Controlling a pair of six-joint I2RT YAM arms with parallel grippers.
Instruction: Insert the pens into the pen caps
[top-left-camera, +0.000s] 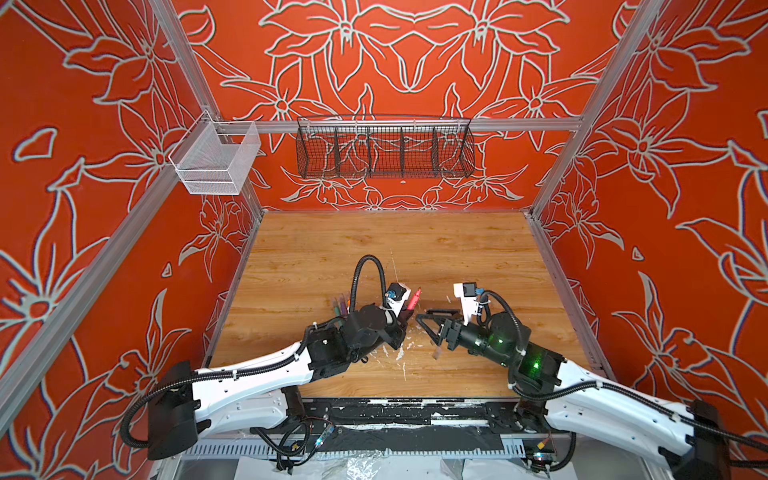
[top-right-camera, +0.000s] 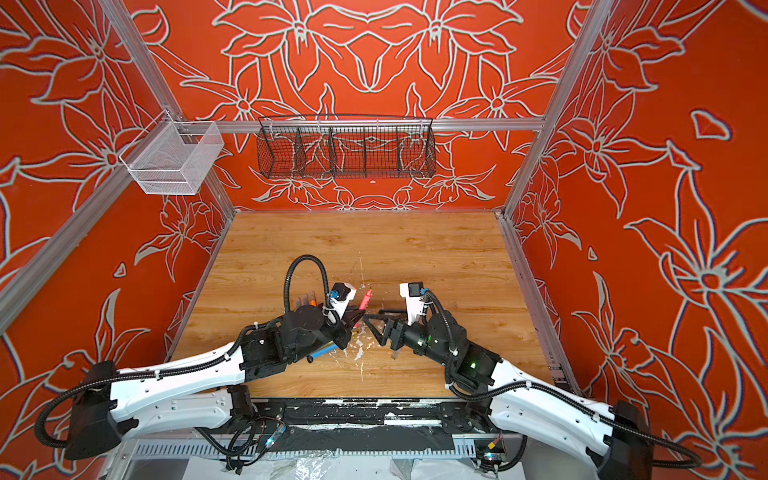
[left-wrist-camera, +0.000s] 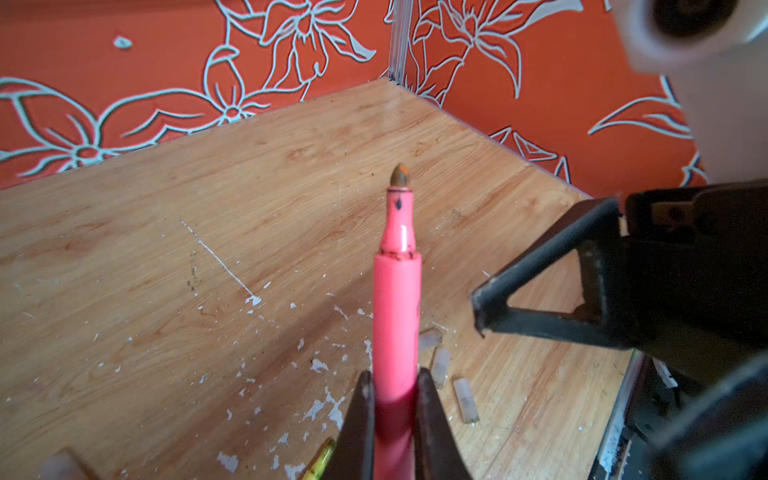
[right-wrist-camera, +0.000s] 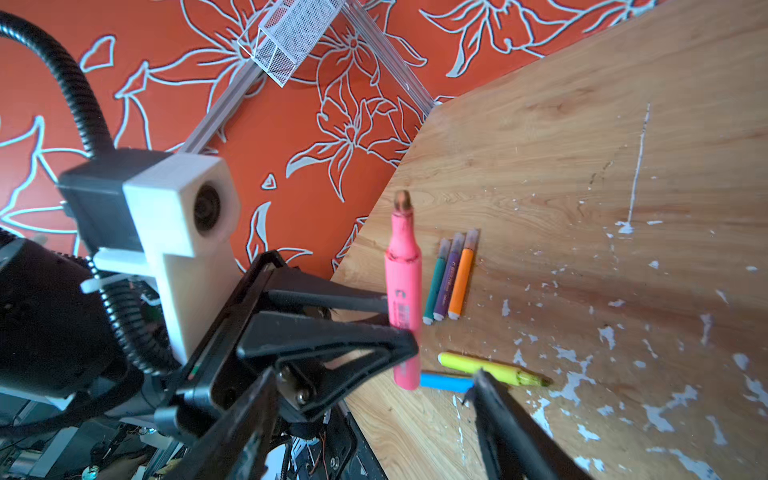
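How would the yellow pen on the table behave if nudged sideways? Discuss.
The yellow pen looks round-barrelled and lies flat on the smooth wooden table, so it would probably roll. It seems slim hard plastic: likely stiff and light. Its uncapped tip might mark the wood.

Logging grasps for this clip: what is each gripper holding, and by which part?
Left gripper: shut on the pink pen, pinching the barrel's rear half, uncapped tip free. Right gripper: open, holding nothing.
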